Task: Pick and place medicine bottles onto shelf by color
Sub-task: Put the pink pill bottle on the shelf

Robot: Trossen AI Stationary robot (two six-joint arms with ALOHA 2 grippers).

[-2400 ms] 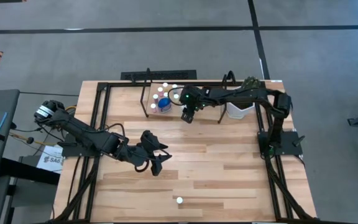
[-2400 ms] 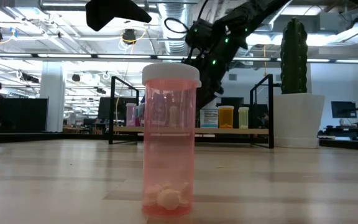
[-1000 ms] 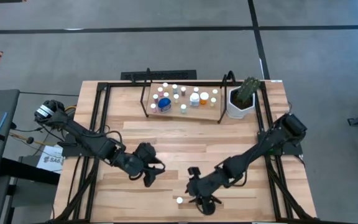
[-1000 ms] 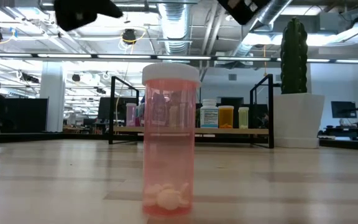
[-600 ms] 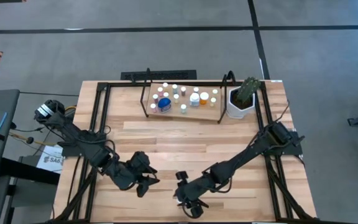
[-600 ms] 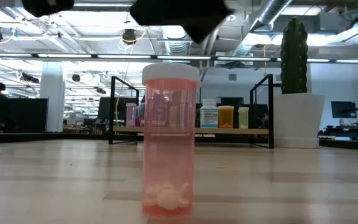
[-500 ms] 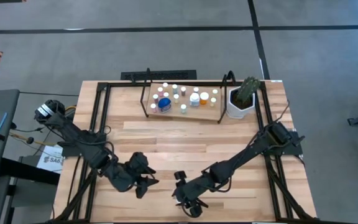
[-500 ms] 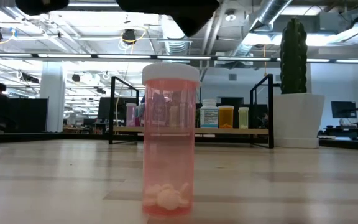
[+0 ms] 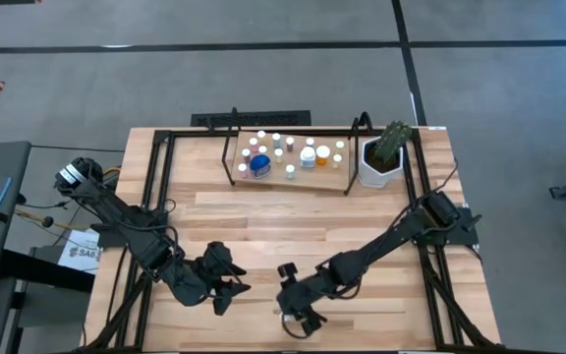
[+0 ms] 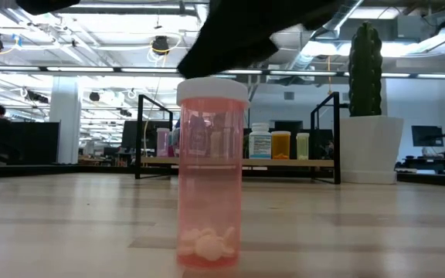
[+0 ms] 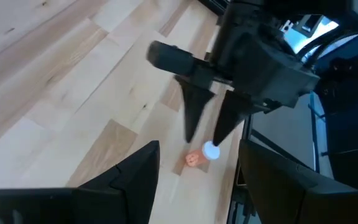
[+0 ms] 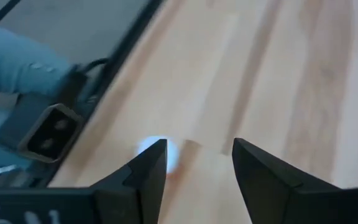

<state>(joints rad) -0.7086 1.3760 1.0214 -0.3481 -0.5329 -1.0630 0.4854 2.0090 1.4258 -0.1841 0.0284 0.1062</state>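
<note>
Two tools hover open: right tool (image 9: 296,317) over the pink bottle (image 10: 212,171), left tool (image 9: 230,291) nearby.

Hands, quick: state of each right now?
Left hand: open, empty, waiting at the table's near left.
Right hand: open, holding nothing, poised over the pink bottle near the front edge.
</note>
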